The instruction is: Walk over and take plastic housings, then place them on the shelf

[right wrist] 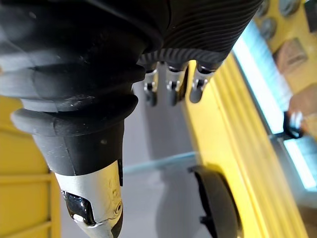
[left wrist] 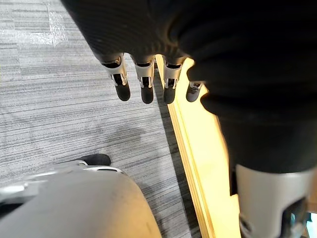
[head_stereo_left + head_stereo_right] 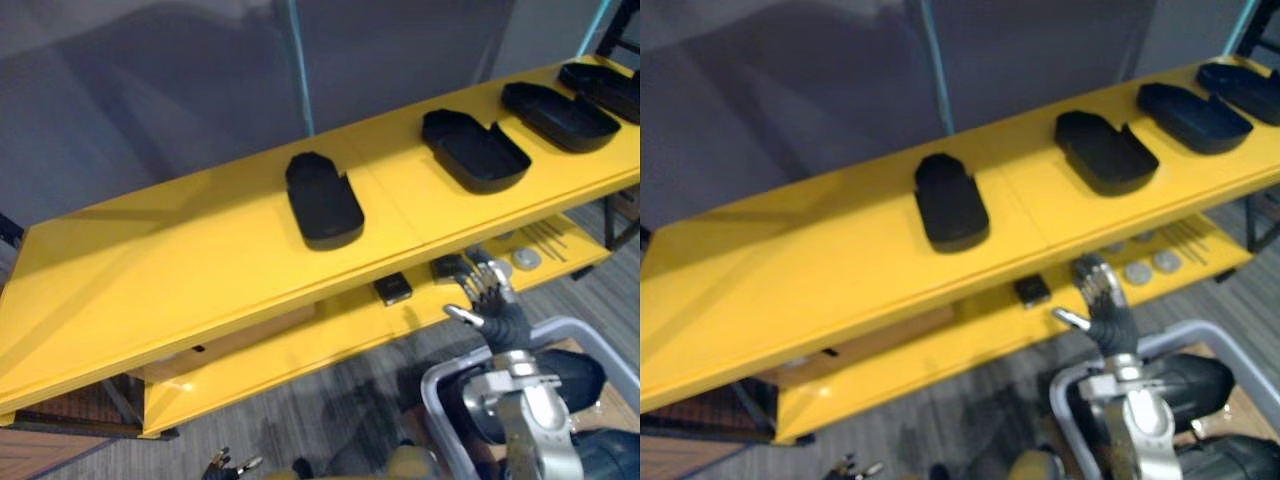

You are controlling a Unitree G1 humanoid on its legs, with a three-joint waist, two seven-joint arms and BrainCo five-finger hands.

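Plastic housings (image 3: 323, 200) in my left eye view: four black, shallow, rounded shells in a row on the yellow shelf (image 3: 200, 260), each with its long axis running across the board from front edge to back. My right hand (image 3: 490, 295) stands just below that edge, fingers relaxed and holding nothing. Left wrist view: my left hand (image 2: 143, 79) hangs with straight fingers over the grey floor (image 2: 59, 114). Right wrist view: one housing (image 1: 215, 203) lies on the shelf beyond the loose fingers.
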